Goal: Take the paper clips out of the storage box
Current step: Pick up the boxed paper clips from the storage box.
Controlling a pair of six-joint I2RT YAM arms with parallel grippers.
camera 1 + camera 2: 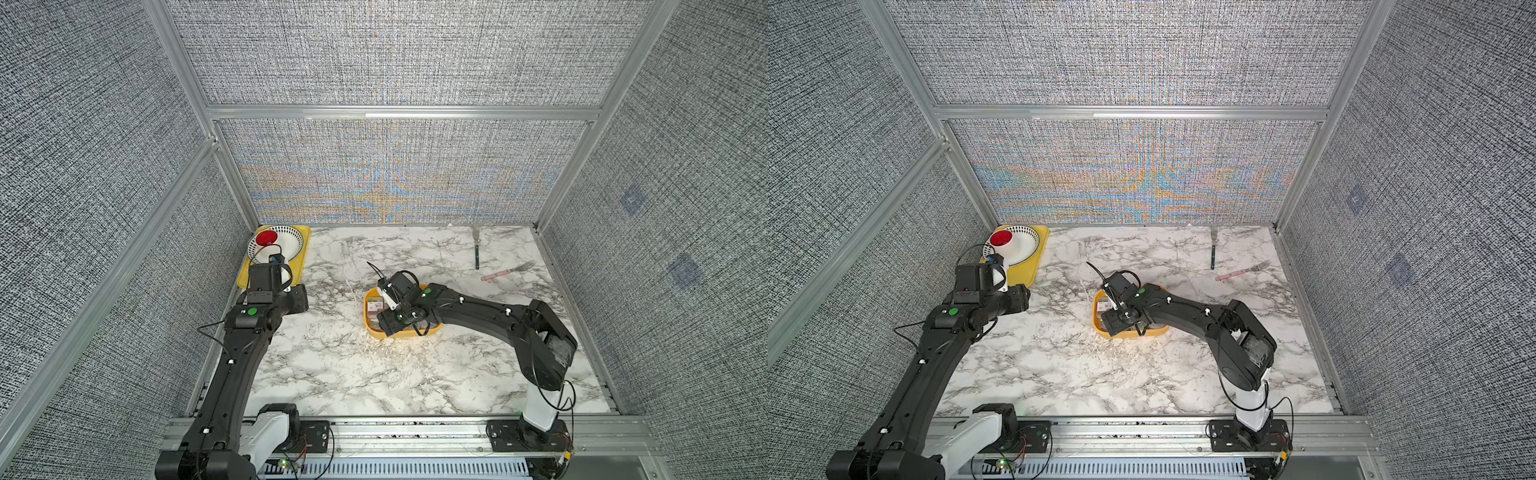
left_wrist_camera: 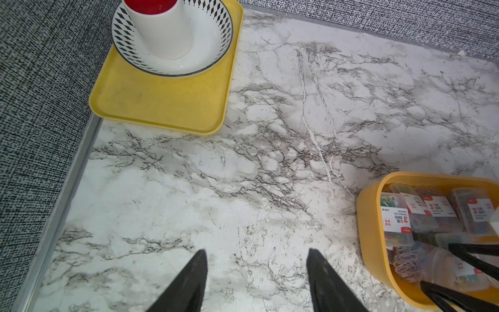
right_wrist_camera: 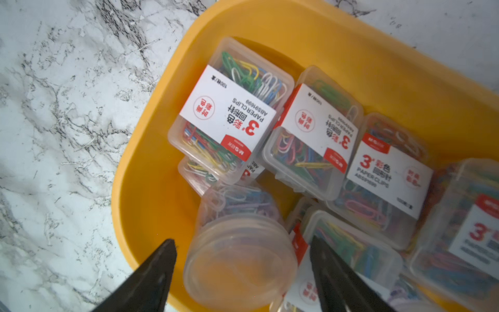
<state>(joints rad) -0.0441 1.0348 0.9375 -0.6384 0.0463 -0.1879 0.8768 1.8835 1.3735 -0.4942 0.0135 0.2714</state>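
Note:
The storage box (image 3: 151, 189) is a deep yellow-orange tub near the table's middle, seen in both top views (image 1: 415, 335) (image 1: 1100, 329). Inside it lie the paper clips: several clear rectangular packs with white-and-red labels (image 3: 229, 116) (image 2: 421, 213) and a round clear tub (image 3: 240, 259) on its side. My right gripper (image 3: 242, 240) reaches down into the box, open, with one finger on each side of the round tub and a small gap at both. My left gripper (image 2: 256, 250) hovers open over bare marble to the left of the box, holding nothing.
A flat yellow tray (image 1: 301, 249) (image 2: 162, 102) in the back left corner carries a patterned bowl (image 1: 291, 245) with a white cup (image 1: 266, 241) in it. Two forks lie at the back right, one dark-handled (image 1: 477, 249) and one pink-handled (image 1: 509, 270). Grey walls close in three sides.

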